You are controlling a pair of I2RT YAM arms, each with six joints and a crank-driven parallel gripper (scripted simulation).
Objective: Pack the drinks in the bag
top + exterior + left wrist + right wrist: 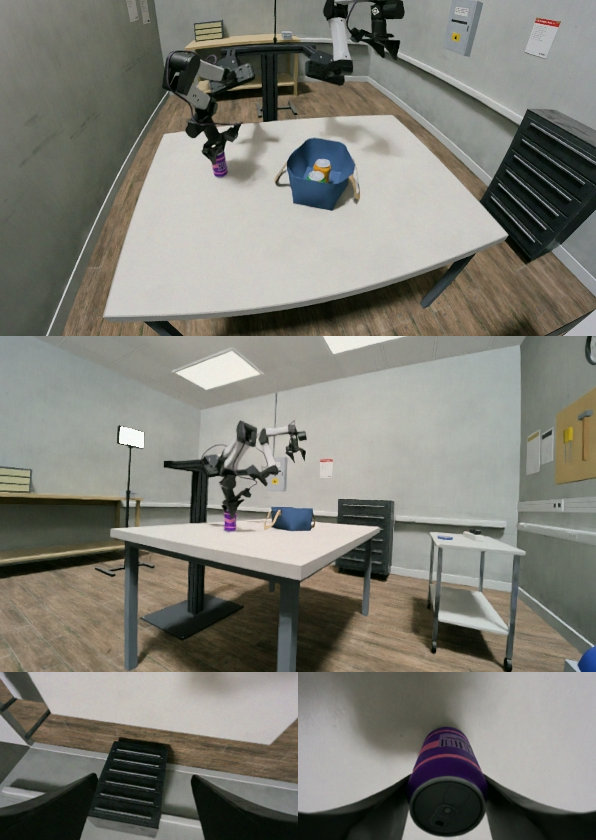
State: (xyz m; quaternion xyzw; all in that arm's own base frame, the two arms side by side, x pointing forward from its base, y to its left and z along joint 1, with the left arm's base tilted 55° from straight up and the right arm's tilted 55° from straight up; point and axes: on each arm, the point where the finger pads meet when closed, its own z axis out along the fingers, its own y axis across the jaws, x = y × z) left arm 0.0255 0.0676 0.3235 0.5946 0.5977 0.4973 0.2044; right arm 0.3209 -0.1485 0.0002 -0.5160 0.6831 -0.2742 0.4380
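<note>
A purple can (220, 167) (230, 523) (448, 762) stands upright on the table. My right gripper (218, 153) (230, 511) (447, 775) is shut on its upper part, with a finger against each side. The blue canvas bag (317, 196) (295, 520) stands with its walls up and its handles out at the sides. An orange can (325, 171) and a green can (316, 176) are inside it; their lower parts are hidden by the front wall. My left gripper (391, 52) (297, 458) (144, 775) is open and empty, high above the table's far side.
The white table (280, 260) (240, 546) carries the bag and the purple can, with a gap between them. A tan handle (281, 176) sticks out on the bag's side facing the purple can. A black drawer cabinet (542, 175) (367, 511) (129, 781) stands beyond the table.
</note>
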